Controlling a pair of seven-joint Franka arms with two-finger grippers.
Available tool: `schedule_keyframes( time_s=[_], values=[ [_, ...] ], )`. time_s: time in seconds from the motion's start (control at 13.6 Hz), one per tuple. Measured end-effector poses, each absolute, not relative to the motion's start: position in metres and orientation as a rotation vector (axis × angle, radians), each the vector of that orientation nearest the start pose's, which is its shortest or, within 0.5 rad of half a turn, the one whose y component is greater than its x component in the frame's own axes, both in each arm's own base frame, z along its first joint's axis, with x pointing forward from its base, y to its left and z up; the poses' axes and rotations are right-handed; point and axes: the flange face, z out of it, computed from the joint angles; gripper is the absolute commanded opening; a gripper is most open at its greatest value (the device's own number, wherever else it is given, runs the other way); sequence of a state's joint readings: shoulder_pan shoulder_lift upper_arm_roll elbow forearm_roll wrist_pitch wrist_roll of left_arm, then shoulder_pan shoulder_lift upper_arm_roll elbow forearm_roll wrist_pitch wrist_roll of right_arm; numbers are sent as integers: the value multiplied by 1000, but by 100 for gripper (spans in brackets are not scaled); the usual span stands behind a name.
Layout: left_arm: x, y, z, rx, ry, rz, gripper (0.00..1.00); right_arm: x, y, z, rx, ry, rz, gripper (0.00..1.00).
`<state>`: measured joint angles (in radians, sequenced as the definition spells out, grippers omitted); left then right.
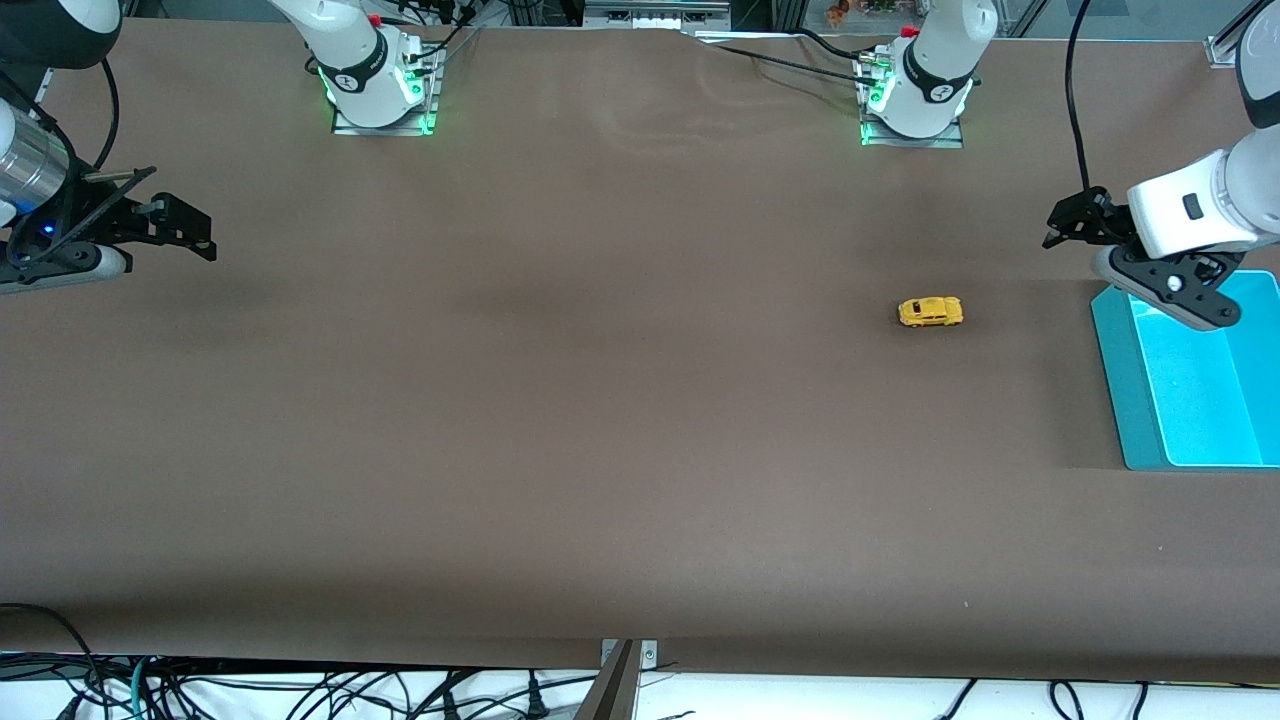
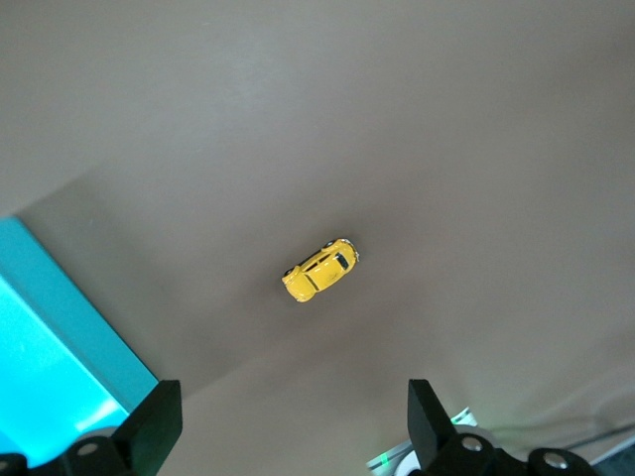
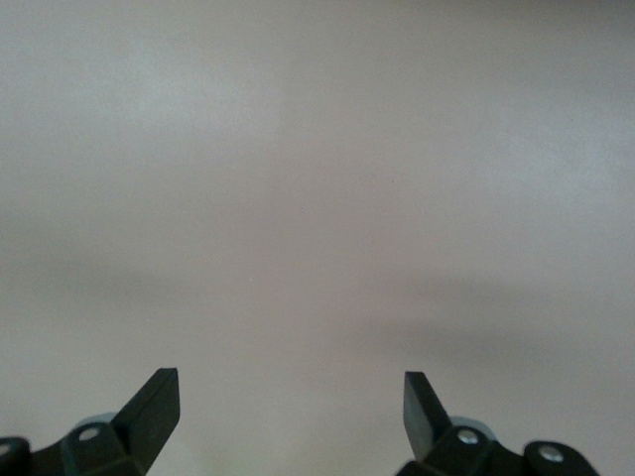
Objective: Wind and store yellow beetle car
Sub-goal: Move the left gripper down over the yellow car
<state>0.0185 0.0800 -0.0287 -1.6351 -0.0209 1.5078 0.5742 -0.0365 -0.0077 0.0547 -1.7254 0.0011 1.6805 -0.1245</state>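
Note:
The yellow beetle car (image 1: pixel 930 312) stands on its wheels on the brown table, toward the left arm's end; the left wrist view also shows the car (image 2: pixel 319 270). My left gripper (image 1: pixel 1072 222) hangs open in the air beside the teal bin, off to the side of the car, with nothing between its fingers (image 2: pixel 159 421). My right gripper (image 1: pixel 182 227) waits open above the bare table at the right arm's end, well away from the car. Its fingers (image 3: pixel 157 407) frame only table surface.
A teal bin (image 1: pixel 1120 385) with a bright cyan inside sits at the left arm's end of the table, and its rim (image 2: pixel 74 307) shows in the left wrist view. Both arm bases (image 1: pixel 378 85) stand along the table's back edge. Cables hang below the front edge.

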Motion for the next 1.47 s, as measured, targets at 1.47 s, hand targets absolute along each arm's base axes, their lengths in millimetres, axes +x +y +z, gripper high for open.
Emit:
schedule_keyframes(
  time_s=[1.47],
  values=[
    [525, -24, 330, -2536, 1950, 263, 100, 555, 12, 565, -3133, -220, 60, 100]
  ],
)
